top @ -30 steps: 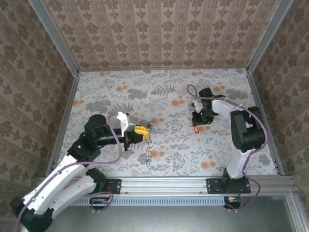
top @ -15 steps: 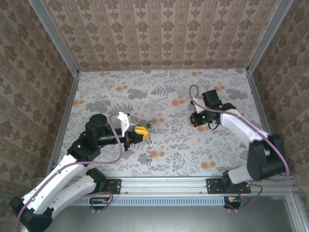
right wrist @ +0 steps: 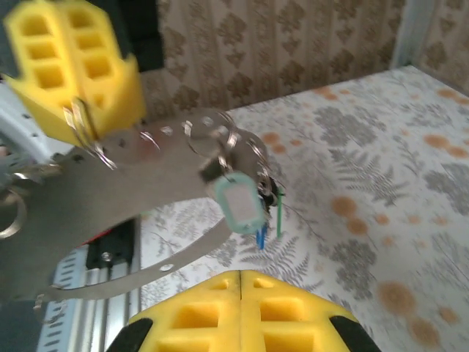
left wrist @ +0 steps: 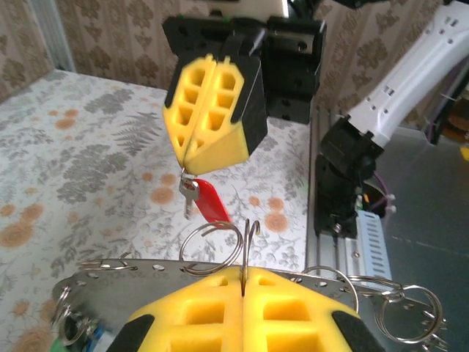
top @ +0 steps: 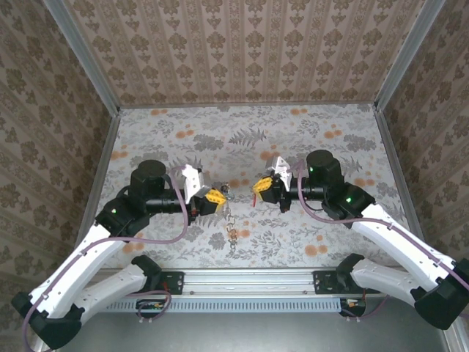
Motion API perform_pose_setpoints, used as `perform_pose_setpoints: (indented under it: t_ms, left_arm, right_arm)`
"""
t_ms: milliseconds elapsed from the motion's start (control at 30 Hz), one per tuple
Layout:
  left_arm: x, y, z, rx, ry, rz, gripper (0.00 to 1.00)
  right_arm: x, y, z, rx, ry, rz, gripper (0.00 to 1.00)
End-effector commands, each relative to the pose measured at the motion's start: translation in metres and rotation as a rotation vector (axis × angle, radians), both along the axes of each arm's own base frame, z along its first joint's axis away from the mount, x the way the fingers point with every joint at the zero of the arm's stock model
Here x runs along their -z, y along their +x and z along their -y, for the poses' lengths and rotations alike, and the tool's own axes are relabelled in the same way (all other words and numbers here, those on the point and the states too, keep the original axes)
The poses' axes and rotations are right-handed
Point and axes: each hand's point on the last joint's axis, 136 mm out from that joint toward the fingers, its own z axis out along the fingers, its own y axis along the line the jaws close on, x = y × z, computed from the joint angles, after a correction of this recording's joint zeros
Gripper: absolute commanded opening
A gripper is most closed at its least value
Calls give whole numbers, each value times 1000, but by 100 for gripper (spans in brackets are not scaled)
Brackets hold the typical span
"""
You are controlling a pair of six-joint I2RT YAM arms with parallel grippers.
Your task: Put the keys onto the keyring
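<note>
Red key (left wrist: 206, 200): hangs from the tips of the right gripper (left wrist: 196, 158), which is clenched at the top of the bunch with a silver key and a red tag dangling below. From my left wrist view it sits at 12 o'clock of the keyring (left wrist: 218, 246), near it but apart.

Keyring: a thin wire ring held upright. The left gripper (left wrist: 242, 282) has its jaws pressed together on the ring's lower edge. One free wire end pokes up at about 1 o'clock on the ring. A grey strap (left wrist: 139, 270) with punched holes runs across just behind the fingers. From above, the strap with its small rings reaches toward 6 o'clock, held up in the air.

Green tag (right wrist: 239, 202): on my right wrist view it hangs among a cluster of rings by the strap. It looks attached already, though I can't tell to which ring.

Layout from above: the grippers face each other over mid-counter, left at 9 o'clock and right at 3 o'clock, both loads lifted.

Step, as I read it: lining up to thread the red key.

Next move: I'd ease the key's hole onto that free wire end and then work it round the coil. This needs fine alignment. The ring may twist in so narrow a pinch, and the key may swing.
</note>
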Motion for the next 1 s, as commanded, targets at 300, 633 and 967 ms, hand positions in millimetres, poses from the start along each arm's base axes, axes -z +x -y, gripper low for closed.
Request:
perform_pose_setpoints:
  t_ms: [300, 633, 967]
  left_arm:
    - [5, -21, 7, 176, 55, 9, 0]
    - [9, -17, 11, 178, 65, 7, 0]
    - [11, -18, 11, 184, 64, 5, 0]
  right_arm:
    - [-40, -48, -29, -188, 71, 179, 0]
    - [-23, -52, -34, -185, -10, 213, 0]
    - [-24, -43, -34, -117, -9, 261, 0]
